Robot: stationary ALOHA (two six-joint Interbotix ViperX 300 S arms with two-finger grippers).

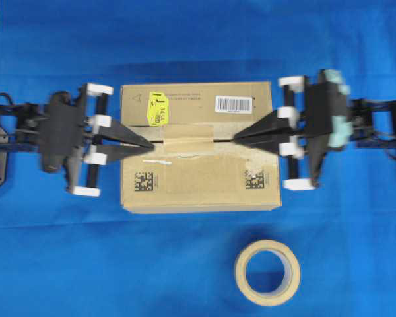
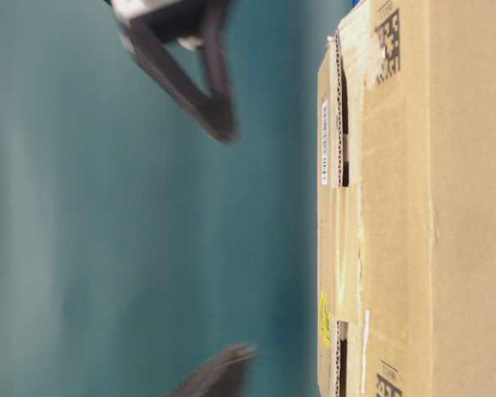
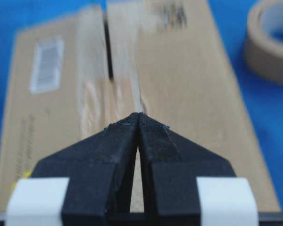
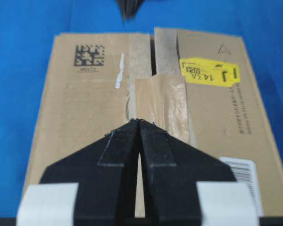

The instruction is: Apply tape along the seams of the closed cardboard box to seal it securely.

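Black left pincer (image 1: 148, 146) closed, empty, right pincer (image 1: 235, 139) likewise

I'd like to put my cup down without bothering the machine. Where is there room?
Bare blue table lies below the cardboard box, left of the tape roll, and along the top edge. The middle is crowded: left gripper and right gripper meet over the box.

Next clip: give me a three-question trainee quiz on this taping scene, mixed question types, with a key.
1. True or false: the tape lies across the middle of the seams.
2. The left gripper and the right gripper are: A) both shut, B) both open, C) one of each.
3. Which round thing lies on the blue surface beside the cardboard box?

Key: 1 true. 2 A. 3 the tape roll.
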